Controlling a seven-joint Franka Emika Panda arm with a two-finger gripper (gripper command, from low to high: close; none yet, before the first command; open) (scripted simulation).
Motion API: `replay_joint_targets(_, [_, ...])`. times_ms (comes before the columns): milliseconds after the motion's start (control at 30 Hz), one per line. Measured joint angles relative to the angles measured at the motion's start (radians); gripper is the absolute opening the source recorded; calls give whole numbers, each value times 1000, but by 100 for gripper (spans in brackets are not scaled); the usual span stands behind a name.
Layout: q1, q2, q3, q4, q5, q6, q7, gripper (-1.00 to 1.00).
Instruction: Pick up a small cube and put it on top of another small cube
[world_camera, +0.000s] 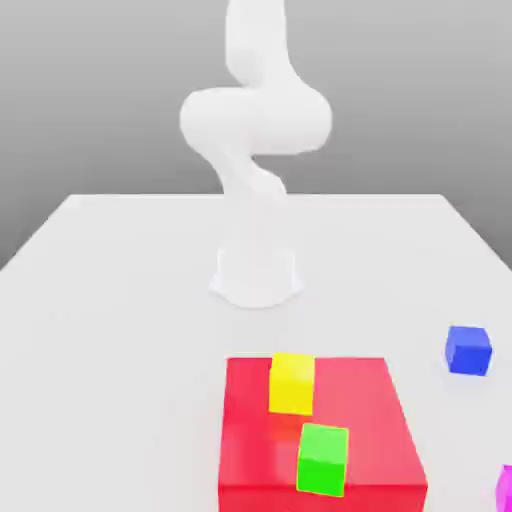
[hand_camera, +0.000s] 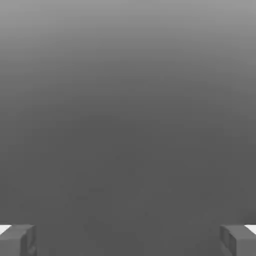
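Arm raised at start; fingers spread wide, gripping nothing; pink cube not yet approached.

The pink cube sits on the counter at the lower right edge of the exterior view, partly cut off by the frame. The blue cube stands just above it in the picture, apart from it. A red block at lower centre carries a yellow cube and a green cube. The arm stands upright at upper centre, well apart from both small cubes. Judgement: the step in hand is the reach. Recommended: centre over the pink cube, square the fingers to its faces, descend straight, keeping clear of the blue cube and the red block's edge.
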Motion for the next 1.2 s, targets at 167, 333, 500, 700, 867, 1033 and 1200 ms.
replay_joint_targets(167, [60,183,18,27,-9,39,-98,0])
replay_joint_targets(333, [114,368,45,54,-16,80,-200,0])
replay_joint_targets(500, [160,550,79,81,-29,119,-295,0])
replay_joint_targets(700, [233,768,114,113,-58,166,-399,0])
replay_joint_targets(867, [269,951,145,140,-95,205,-477,0])
replay_joint_targets(1033, [314,1136,177,168,-146,242,-546,0])
replay_joint_targets(1200, [356,1312,144,207,-191,351,-539,-100])
